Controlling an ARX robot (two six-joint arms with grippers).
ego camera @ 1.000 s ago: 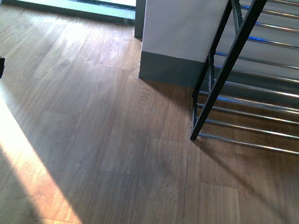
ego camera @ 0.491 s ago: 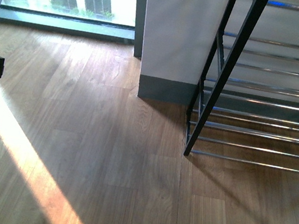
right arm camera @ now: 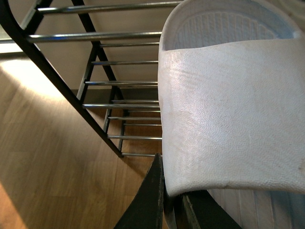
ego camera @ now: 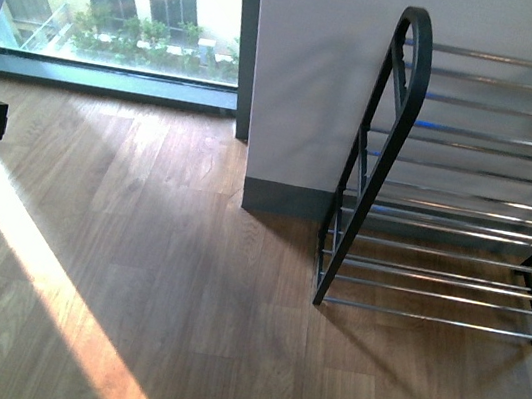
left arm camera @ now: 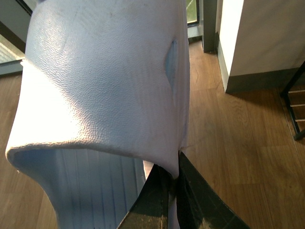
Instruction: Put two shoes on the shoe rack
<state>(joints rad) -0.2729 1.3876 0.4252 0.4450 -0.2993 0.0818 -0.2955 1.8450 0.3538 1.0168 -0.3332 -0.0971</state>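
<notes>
One pale blue slide (left arm camera: 105, 81) is pinched by its edge in the closed left tool (left arm camera: 172, 198), at the lower middle of the left wrist view. A second slide (right arm camera: 228, 119) is gripped likewise by the right tool (right arm camera: 171, 202). Both are held above the floor (ego camera: 175, 327), presumably for carrying to the shoe rack (ego camera: 379, 157), seen at the right of the front view.
</notes>
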